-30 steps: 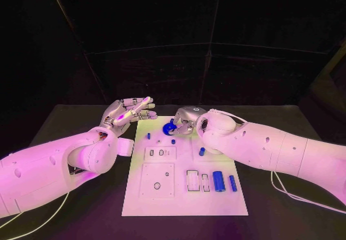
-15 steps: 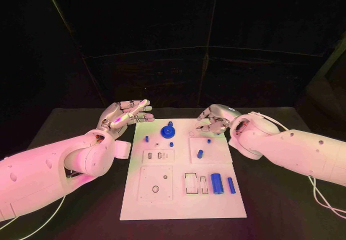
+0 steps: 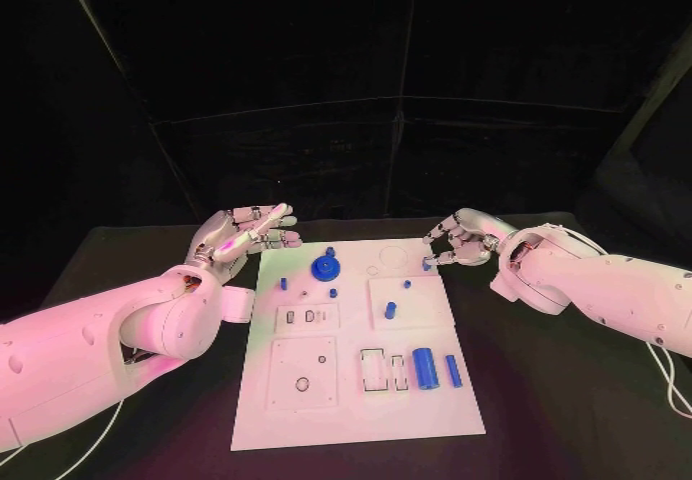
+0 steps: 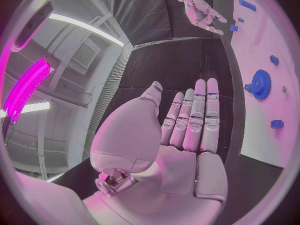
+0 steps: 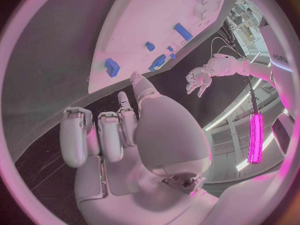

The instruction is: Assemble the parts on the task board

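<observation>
Both hands are hovering empty beside the task board (image 3: pixel 353 400), the left hand (image 3: pixel 242 232) spread, the right hand (image 3: pixel 462 240) loosely curled, the blue gear (image 3: pixel 327 267) sitting seated near the far end, so picking the next loose part looks due.

Head camera looks down; both wrist cameras (behind each palm) share the task board (image 3: pixel 361 340).
</observation>
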{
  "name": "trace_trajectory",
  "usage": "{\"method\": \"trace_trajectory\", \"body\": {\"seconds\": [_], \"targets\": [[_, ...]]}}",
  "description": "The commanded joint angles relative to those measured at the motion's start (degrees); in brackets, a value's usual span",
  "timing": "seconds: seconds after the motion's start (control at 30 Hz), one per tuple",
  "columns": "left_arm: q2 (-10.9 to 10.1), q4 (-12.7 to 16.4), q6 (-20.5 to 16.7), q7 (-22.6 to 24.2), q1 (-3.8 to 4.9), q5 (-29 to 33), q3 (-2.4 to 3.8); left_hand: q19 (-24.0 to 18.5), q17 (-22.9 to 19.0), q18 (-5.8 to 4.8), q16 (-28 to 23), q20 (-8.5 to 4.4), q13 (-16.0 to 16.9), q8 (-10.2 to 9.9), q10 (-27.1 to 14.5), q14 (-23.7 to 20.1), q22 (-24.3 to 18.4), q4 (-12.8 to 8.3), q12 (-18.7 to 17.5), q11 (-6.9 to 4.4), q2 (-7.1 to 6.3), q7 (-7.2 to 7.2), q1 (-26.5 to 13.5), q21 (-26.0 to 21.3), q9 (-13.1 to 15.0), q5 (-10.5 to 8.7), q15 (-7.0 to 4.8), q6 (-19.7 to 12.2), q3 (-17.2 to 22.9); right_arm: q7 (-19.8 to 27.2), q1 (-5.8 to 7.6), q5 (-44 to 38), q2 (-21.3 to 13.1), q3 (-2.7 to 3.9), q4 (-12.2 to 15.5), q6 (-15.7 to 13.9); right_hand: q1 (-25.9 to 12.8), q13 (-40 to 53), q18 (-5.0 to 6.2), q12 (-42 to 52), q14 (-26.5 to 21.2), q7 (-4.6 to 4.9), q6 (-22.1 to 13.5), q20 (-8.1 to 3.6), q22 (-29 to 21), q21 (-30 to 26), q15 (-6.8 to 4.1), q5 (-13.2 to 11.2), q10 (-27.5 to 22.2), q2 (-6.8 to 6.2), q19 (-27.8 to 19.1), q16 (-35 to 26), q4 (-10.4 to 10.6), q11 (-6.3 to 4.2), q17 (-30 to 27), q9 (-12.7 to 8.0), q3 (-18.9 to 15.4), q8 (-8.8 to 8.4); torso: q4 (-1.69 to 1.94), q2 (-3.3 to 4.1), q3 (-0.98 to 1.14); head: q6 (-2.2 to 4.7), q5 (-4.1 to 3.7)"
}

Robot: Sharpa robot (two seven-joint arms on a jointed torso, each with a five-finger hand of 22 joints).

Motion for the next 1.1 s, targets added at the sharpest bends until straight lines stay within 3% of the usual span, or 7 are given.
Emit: {"method": "trace_trajectory", "body": {"seconds": [0.03, 0.13, 0.5, 1.1], "targets": [[0.2, -0.13, 0.85, 0.38, 0.09, -0.29, 0.05, 0.37, 0.05, 0.75, -0.26, 0.19, -0.05, -0.22, 0.46, -0.34, -0.08, -0.41, -0.31, 0.11, 0.17, 0.28, 0.35, -0.2, -0.06, -0.29, 0.07, 0.39, 0.0, 2.91, -0.43, 1.77, 0.39, 0.0, -1.25, 1.68, 0.51, 4.73, 0.33, -0.4, 4.63, -0.03, -0.51, -0.28, 3.47, -0.16, -0.34, 0.42, -0.28, 0.13, -0.08, 0.05, -0.4, -0.15, 8.65, -0.11, -0.09, -0.42, 0.15, 0.06, -0.05, -0.07, -0.17], [0.3, -0.27, 0.87, 0.37, 0.08, -0.29, 0.04, 0.37, 0.05, 0.75, -0.26, 0.19, -0.05, -0.22, 0.46, -0.34, -0.08, -0.41, -0.31, 0.11, 0.17, 0.28, 0.35, -0.2, -0.06, -0.29, 0.07, 0.39, 0.0, 2.85, -1.08, 1.6, 0.79, 0.0, -2.41, 1.57, 0.55, 4.78, 0.32, -0.36, 4.66, 0.0, -0.65, -0.28, 3.5, -0.16, -0.32, 0.45, -0.24, 0.15, -0.06, 0.11, -0.47, -0.13, 8.78, -0.13, -0.11, -0.5, 0.19, 0.02, -0.17, -0.15, -0.08], [0.49, -0.6, 0.98, 0.36, 0.07, -0.29, 0.04, 0.37, 0.07, 0.75, -0.3, 0.19, -0.05, -0.23, 0.5, -0.33, -0.1, -0.47, -0.33, 0.1, 0.2, 0.25, 0.42, -0.22, -0.06, -0.29, 0.07, 0.42, 0.01, 2.49, -2.77, 0.07, 2.16, 0.01, -4.78, 2.56, 1.25, 4.82, 0.31, -0.33, 4.73, 0.15, -0.59, -0.22, 3.52, -0.16, -0.22, 0.19, -0.18, 0.68, -0.01, 0.22, -1.12, -0.02, 9.08, -0.06, 0.24, -0.41, 0.09, -0.01, -0.19, -0.52, 0.22], [0.6, -0.96, 1.02, 0.31, 0.07, -0.29, 0.04, 0.37, 0.1, 0.75, -0.36, 0.19, -0.04, -0.26, 0.54, -0.33, -0.12, -0.55, -0.36, 0.08, 0.24, 0.23, 0.51, -0.24, -0.05, -0.29, 0.06, 0.45, 0.03, 2.02, -3.27, -0.45, 3.02, 0.02, -5.9, 1.08, 0.73, 5.2, 0.26, 0.07, 4.81, 0.27, 0.46, -0.12, 3.75, -0.07, -0.12, -0.49, 0.22, 1.84, 0.18, 0.34, -1.06, 0.09, 9.4, 0.1, 0.6, 0.1, 0.08, 0.01, -0.17, -0.68, 0.27]]}}
